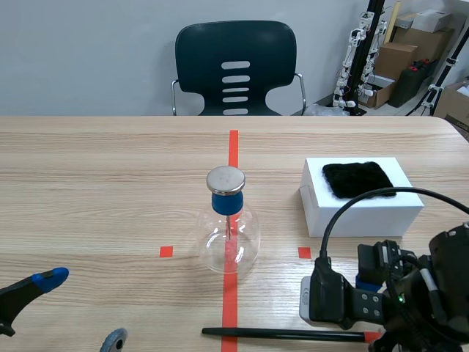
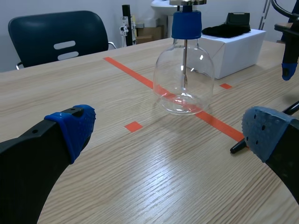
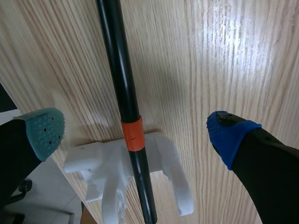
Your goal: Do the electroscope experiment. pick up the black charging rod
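We see the black charging rod (image 1: 286, 334) lying flat along the scene frame's bottom edge, right of centre. It is thin and straight, with an orange band (image 3: 132, 135) near one end, which rests on a white cradle (image 3: 170, 161).

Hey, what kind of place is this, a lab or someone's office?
Most likely a robotics lab or workroom: a tape-marked wooden table with an electroscope flask set up on it, a chair behind it, and cardboard boxes stacked with equipment in the corner.
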